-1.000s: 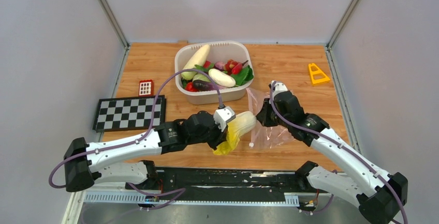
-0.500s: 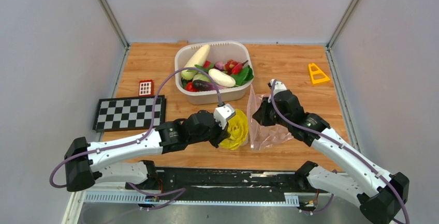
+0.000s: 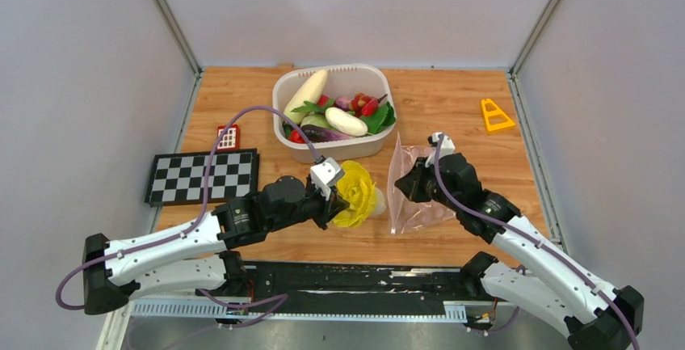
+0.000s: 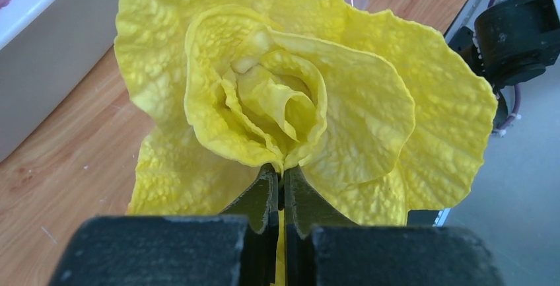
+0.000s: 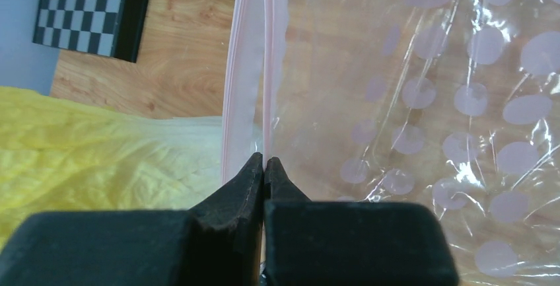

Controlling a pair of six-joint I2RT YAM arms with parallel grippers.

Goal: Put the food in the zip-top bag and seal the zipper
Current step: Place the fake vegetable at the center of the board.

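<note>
My left gripper [image 3: 338, 201] is shut on a leaf of the yellow cabbage [image 3: 356, 192], which stands on the table just left of the bag; the cabbage fills the left wrist view [image 4: 290, 101]. My right gripper [image 3: 401, 187] is shut on the pink zipper strip [image 5: 265, 68] of the clear pink-spotted zip-top bag [image 3: 413, 184] and holds that edge up off the table. The cabbage shows through at the left of the right wrist view [image 5: 86, 147]. The other food, white radish [image 3: 305, 94], green leaves, red and purple pieces, lies in the white tub [image 3: 333, 149].
A checkerboard [image 3: 202, 176] lies at the left, with a small red grid piece [image 3: 228, 137] behind it. A yellow triangular piece [image 3: 494, 115] lies at the back right. Grey walls close in both sides.
My left arm has drawn back to the left and turned the cabbage, so its leafy top now faces up. My right gripper has barely moved, still holding the bag's zipper edge upright.
</note>
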